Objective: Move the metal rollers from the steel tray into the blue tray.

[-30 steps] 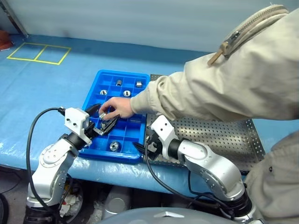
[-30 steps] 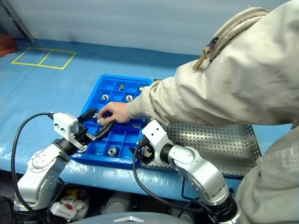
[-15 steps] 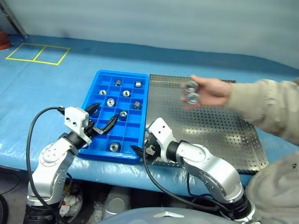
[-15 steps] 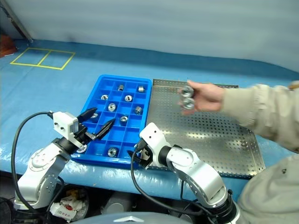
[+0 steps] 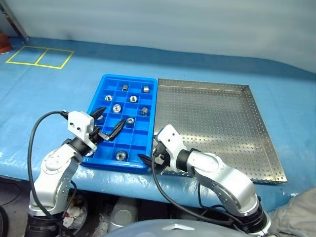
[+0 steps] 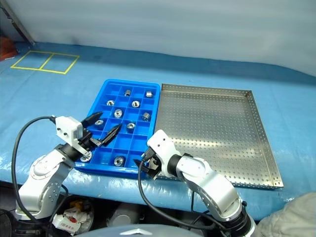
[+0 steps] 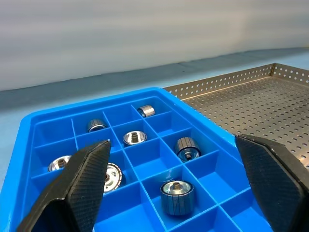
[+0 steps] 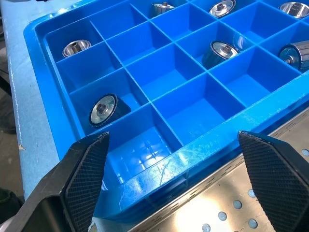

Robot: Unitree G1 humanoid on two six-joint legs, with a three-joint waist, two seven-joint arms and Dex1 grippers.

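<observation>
- Head view: the bright blue gridded plastic tray (image 5: 126, 121) touches the left rim of the perforated, low-rimmed steel tray (image 5: 217, 123) on the blue-covered counter (image 5: 44, 94); shiny ribbed metal rollers (image 5: 117, 108) sit in its compartments.
- Left wrist view: left gripper (image 7: 178, 193) jaws spread, empty, above the blue tray.
- Right wrist view: right gripper (image 8: 176, 183) jaws released at the blue tray's near rim.

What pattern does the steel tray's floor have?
A regular grid of small round holes across the steel tray, clearest in the left eye view.
</observation>
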